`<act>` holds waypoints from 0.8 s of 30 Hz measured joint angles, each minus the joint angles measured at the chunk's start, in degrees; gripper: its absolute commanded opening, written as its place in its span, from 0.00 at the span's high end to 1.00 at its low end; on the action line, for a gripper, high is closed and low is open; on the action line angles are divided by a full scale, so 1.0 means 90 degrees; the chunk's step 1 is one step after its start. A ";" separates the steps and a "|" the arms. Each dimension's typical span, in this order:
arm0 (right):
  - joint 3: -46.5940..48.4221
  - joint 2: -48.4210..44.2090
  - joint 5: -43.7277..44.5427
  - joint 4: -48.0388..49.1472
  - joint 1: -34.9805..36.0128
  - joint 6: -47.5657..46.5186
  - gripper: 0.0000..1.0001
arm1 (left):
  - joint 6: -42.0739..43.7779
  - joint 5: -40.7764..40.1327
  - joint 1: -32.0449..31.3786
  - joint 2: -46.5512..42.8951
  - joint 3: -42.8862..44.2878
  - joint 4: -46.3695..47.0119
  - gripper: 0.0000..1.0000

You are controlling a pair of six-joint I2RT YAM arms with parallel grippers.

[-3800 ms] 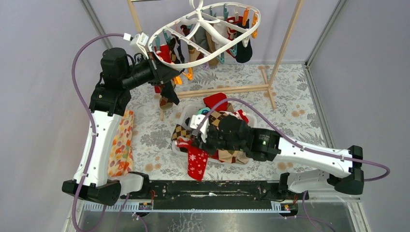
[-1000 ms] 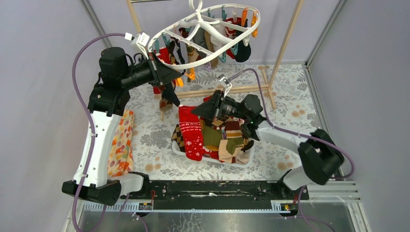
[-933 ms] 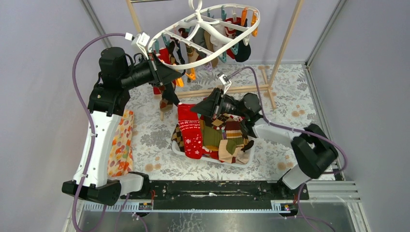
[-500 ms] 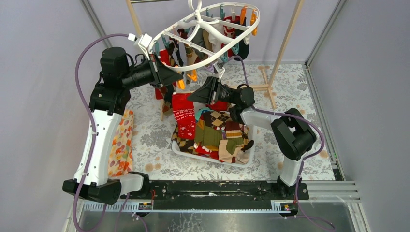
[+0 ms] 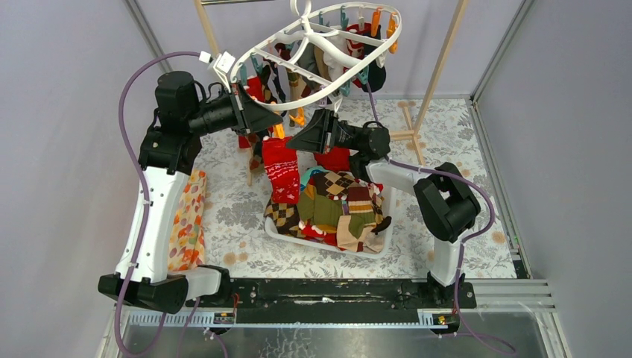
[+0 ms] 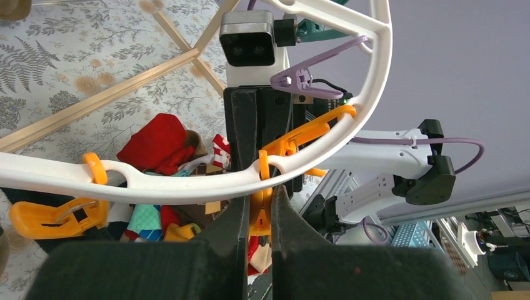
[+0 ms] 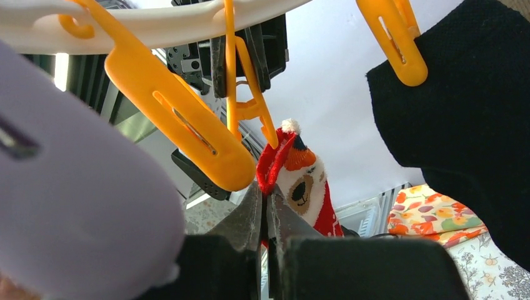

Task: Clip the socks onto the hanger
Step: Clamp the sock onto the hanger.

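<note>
Right gripper [image 7: 265,195] pinches red sock [image 7: 307,187] edge beneath clip [image 7: 249,107].

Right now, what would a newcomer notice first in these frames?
The white oval hanger at the back, already hung with socks, draws the eye, with both arms meeting under its near rim. The right gripper holds a red sock up beside the heaped basket at the table's centre. The left gripper pinches an orange clip on the rim.

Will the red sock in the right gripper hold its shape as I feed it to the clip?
Probably not: the red sock hangs limp below the right gripper, pinched only at one end. Likely light, being thin knit. Its free end may sway.
</note>
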 measured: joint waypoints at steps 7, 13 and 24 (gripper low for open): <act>0.0097 0.0010 -0.0032 0.0012 -0.0017 0.0058 1.00 | -0.0005 0.0114 0.0041 0.0000 0.0000 0.0007 1.00; 0.0107 0.0010 -0.0012 0.0012 -0.0044 0.0078 1.00 | -0.0010 0.0158 0.0046 0.0000 0.0000 0.0007 1.00; 0.0168 0.0010 0.0049 0.0012 -0.0058 0.0080 1.00 | -0.0010 0.0189 0.0066 0.0000 0.0000 0.0010 1.00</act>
